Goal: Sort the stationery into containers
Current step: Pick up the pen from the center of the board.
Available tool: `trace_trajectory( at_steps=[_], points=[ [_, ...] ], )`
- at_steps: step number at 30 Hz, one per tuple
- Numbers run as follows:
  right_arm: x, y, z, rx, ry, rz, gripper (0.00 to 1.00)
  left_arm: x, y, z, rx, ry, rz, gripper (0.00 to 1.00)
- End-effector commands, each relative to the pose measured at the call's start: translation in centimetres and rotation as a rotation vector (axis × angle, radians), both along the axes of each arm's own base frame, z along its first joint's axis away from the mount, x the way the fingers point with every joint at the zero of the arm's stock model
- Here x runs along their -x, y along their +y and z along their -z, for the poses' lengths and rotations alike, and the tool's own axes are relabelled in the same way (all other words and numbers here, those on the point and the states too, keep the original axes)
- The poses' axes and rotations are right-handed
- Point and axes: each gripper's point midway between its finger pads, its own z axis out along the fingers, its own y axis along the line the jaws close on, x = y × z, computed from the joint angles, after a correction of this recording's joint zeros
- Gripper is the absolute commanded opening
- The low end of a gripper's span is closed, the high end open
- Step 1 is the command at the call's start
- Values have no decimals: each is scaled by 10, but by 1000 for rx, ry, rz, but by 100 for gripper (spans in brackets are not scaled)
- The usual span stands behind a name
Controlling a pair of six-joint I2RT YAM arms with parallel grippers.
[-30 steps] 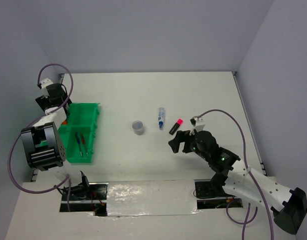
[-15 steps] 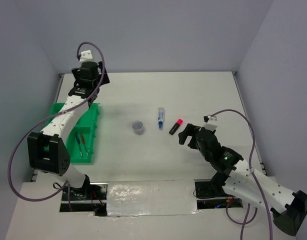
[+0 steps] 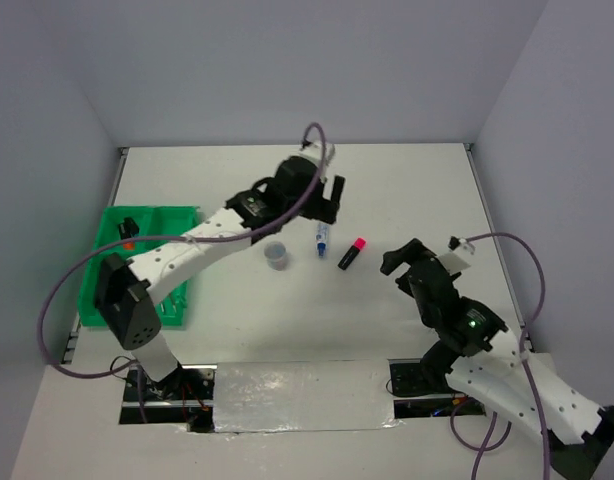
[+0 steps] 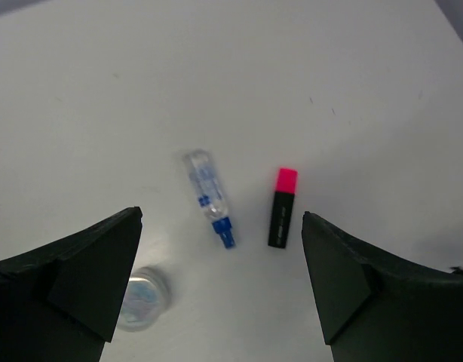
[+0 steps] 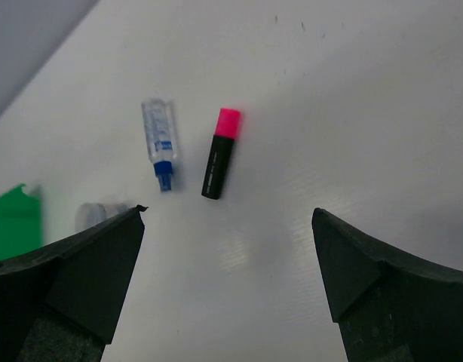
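The left arm is stretched from its base at the near left, over the green tray (image 3: 91, 296), far and right to the middle of the table (image 3: 417, 180). Its gripper (image 4: 221, 217) is held above the loose items with the jaws spread wide and nothing between them. In its wrist view the marker (image 4: 209, 197) and the highlighter (image 4: 283, 208) are framed between the two fingers, and the round piece (image 4: 143, 299) is seen just beside the left finger.

The right arm is bent up from the near right, and its gripper (image 5: 228, 213) is pointed left towards the same items. These jaws are also spread wide and empty, and they are kept clear of the highlighter.

Three loose items are counted on the table:
- One pink-and-black highlighter.
- One clear marker with a blue tip, just left of the highlighter.
- One small round grey piece, further left and apart from the other two.

One tray is seen at the left edge. A small dark item with an orange spot is visible in its far part. The rest of its contents cannot be made out past the arm.

A second ago the left arm was folded back over the tray. It has since been swung across to the centre. The right gripper has been drawn back to the right, away from the highlighter it was close to. The three loose items have not been moved.
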Motion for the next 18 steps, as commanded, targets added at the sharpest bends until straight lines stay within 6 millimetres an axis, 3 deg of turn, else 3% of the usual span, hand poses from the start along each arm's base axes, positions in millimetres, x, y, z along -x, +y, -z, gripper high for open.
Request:
trace_trajectory(
  at_steps=[1, 3, 4, 8, 9, 10, 11, 12, 18],
  points=[
    [13, -35, -18, -19, -54, 140, 100, 25, -49, 59, -27, 112, 108, 99],
    [19, -45, -35, -17, -72, 162, 100, 36, -75, 75, -20, 109, 153, 99],
    [25, -55, -38, 6, -68, 176, 100, 49, -94, 95, -38, 129, 187, 99],
    [35, -65, -66, 6, -126, 153, 100, 63, -134, 139, -41, 178, 238, 97],
    [37, -65, -69, 5, -135, 139, 100, 63, -137, 148, -52, 182, 235, 97],
    [39, -64, -74, -2, -156, 111, 100, 66, -142, 170, -90, 204, 238, 95],
    [40, -62, -75, -7, -164, 95, 100, 62, -147, 170, -95, 194, 230, 94],
    [41, -61, -77, -2, -174, 77, 100, 60, -147, 189, -133, 211, 227, 94],
    [44, -55, -75, -28, -210, 20, 100, 48, -140, 215, -225, 202, 164, 93]
  ],
)
